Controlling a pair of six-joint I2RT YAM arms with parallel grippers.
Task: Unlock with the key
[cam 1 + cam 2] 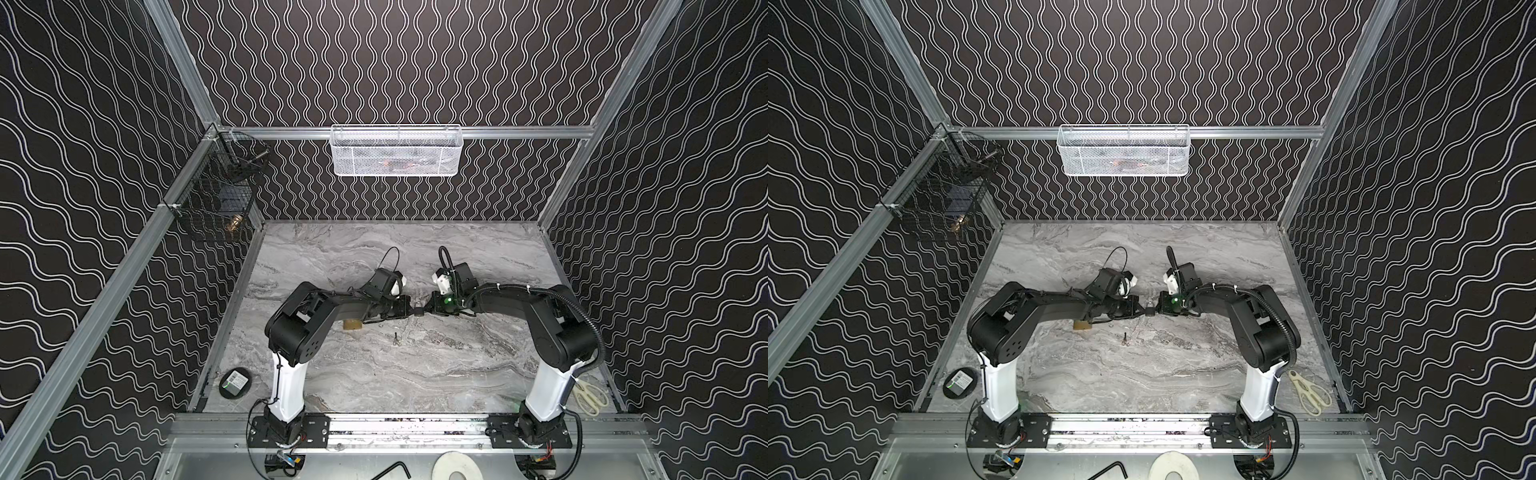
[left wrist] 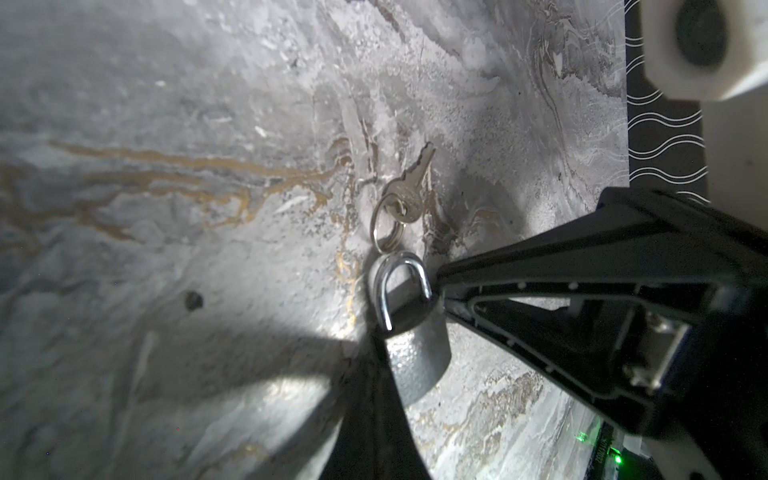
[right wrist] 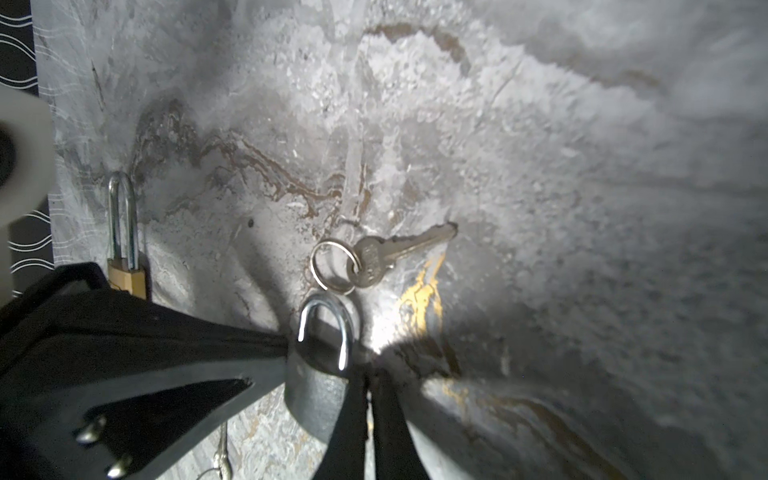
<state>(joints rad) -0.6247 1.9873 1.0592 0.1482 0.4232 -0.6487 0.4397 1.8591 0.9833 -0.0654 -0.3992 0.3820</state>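
Observation:
A small silver padlock rests on the marble table between my two gripper tips. Its grey body carries a shiny shackle. My left gripper is shut on the lock's top corner beside one shackle leg. From the opposite side, my right gripper has its fingers almost together on the other corner. The key lies flat on the table on a split ring, untouched. I cannot tell whether the shackle is latched.
A brass padlock lies on the table under my left forearm. Scissors lie by the right arm's base, a black round disc by the left base. A white mesh basket and a black wire basket hang on the walls.

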